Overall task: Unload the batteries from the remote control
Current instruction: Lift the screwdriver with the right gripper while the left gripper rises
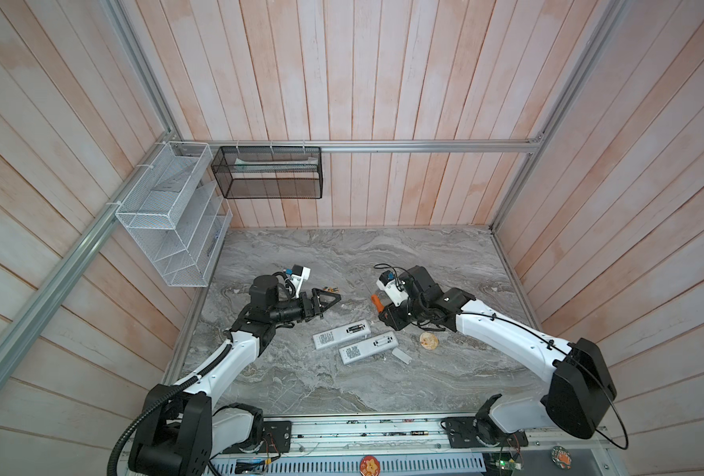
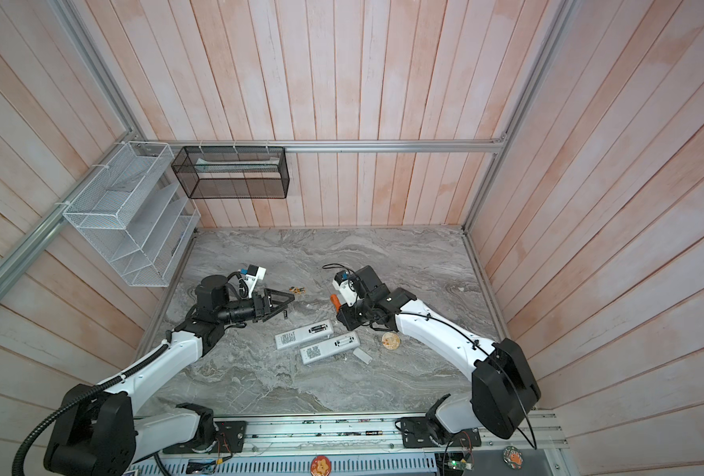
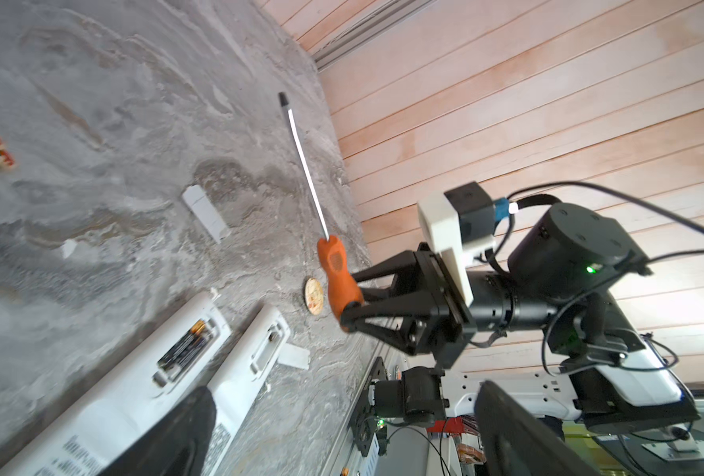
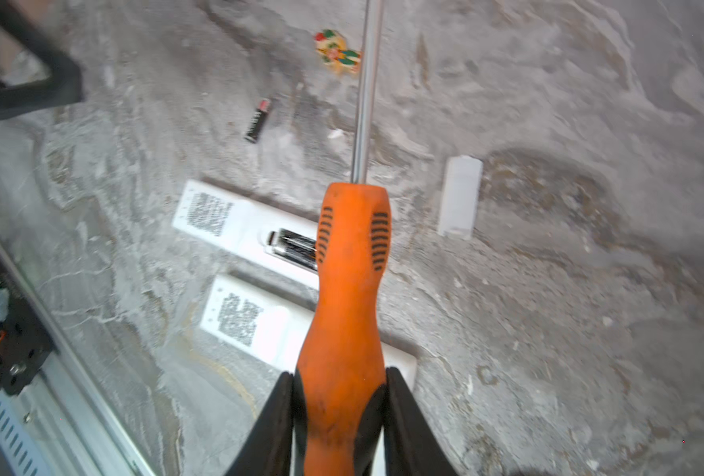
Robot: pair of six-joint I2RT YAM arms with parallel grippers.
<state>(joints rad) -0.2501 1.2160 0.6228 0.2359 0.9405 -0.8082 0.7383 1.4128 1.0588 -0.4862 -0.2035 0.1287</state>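
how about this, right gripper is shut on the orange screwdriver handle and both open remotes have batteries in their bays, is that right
Not quite: only the far remote has batteries in its bay; the bay of the near remote is empty, as the left wrist view shows. The right gripper is shut on the orange screwdriver handle.

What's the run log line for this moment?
right gripper: shut on screwdriver; left gripper: open, empty; far remote: batteries in; near remote: empty; loose battery: on table
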